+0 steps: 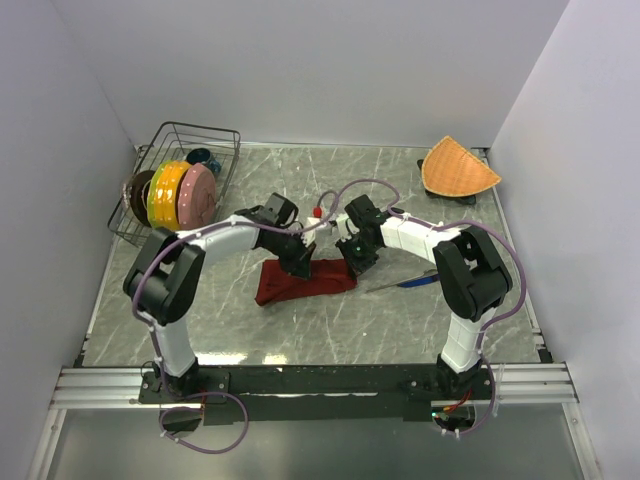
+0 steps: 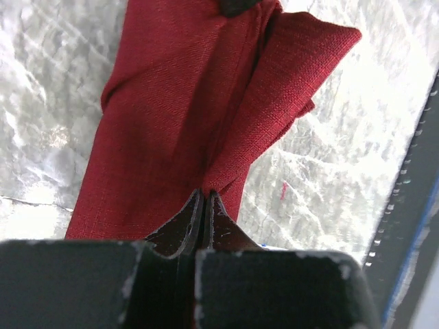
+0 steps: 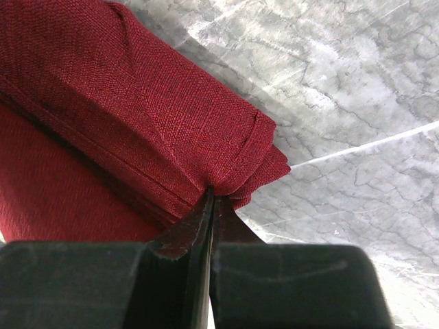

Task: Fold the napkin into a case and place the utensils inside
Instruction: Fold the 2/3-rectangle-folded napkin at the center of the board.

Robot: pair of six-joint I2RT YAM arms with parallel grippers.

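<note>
Napkin [image 1: 305, 280] lies mid worktop [image 1: 300, 335], bunched lengthwise w/ loose folds. Soft, light, floppy weave, prob. won't keep a crease; best taken at edges/corners. Left claw [image 2: 206, 195] & right claw [image 3: 211, 195] are pressed together, left pinching the napkin near its middle, right at its right end. Knife [image 1: 412, 282] lies just right of it. No writing readable.

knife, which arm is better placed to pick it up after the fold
Right. The knife lies just right of the napkin, beside the right gripper, which pinches that end. The left gripper pinches it farther left. Right would have to let go first.
</note>
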